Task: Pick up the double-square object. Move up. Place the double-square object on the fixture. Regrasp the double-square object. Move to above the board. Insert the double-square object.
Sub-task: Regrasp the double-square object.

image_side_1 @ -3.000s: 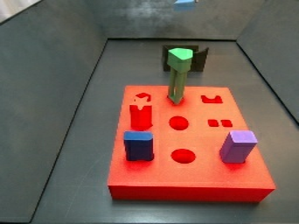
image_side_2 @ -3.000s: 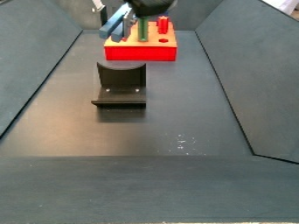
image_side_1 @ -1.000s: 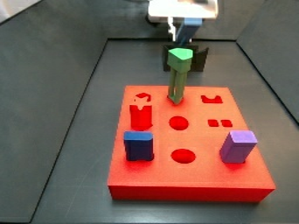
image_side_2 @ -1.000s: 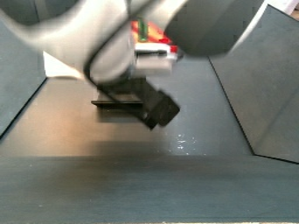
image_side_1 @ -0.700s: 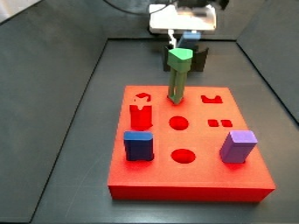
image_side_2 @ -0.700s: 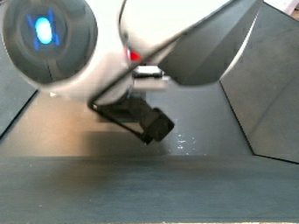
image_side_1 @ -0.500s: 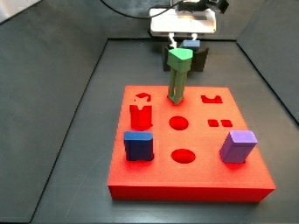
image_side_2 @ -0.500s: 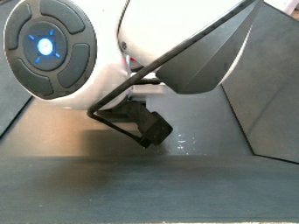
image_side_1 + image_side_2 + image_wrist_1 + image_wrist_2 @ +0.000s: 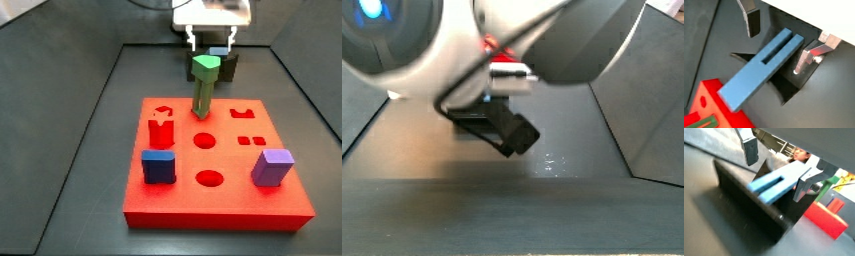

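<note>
In a wrist view the gripper (image 9: 781, 40) now stands spread, its fingers (image 9: 803, 61) clear of the double-square object (image 9: 761, 67), which it gripped moments ago. The bar rests on the fixture (image 9: 227, 68) beyond the board (image 9: 214, 170), so regrasping likely follows.

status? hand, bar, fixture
Hand open over the fixture, fingers clear of the bar. Double-square object resting tilted on the fixture, released. Nothing blocking; board with its pegs sits apart.

The gripper (image 9: 777, 42) hangs with its silver fingers (image 9: 753, 21) spread apart (nothing pinched between the pads).
</note>
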Tool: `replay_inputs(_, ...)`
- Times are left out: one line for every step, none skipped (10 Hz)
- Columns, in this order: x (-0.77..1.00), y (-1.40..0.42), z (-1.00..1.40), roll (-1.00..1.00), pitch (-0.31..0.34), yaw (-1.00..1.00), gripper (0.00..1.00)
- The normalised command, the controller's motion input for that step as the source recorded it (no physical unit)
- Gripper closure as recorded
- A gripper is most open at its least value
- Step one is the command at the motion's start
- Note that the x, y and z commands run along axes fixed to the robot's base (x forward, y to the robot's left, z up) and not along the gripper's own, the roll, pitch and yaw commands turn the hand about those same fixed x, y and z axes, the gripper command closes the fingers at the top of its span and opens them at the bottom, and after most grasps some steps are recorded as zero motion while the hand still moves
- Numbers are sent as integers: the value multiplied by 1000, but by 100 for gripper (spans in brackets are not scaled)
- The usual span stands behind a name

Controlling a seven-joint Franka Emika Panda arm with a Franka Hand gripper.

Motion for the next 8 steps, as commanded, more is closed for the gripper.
replay_inputs(-35, -5, 1000, 33, 9, 37, 0)
replay_inputs(-38, -1, 865, 41, 36, 35, 0)
replay_inputs(-34, 0, 753, 43, 48, 33, 0)
replay_inputs(-29, 0, 459, 51, 75, 18, 0)
replay_inputs(-29, 1, 344, 52, 85, 8, 0)
replay_inputs(4, -1000, 973, 1000, 75, 18, 0)
replay_inputs(5, -1000, 913, 1000, 71, 17, 0)
replay_inputs(-21, -1000, 892, 1000, 62, 15, 0)
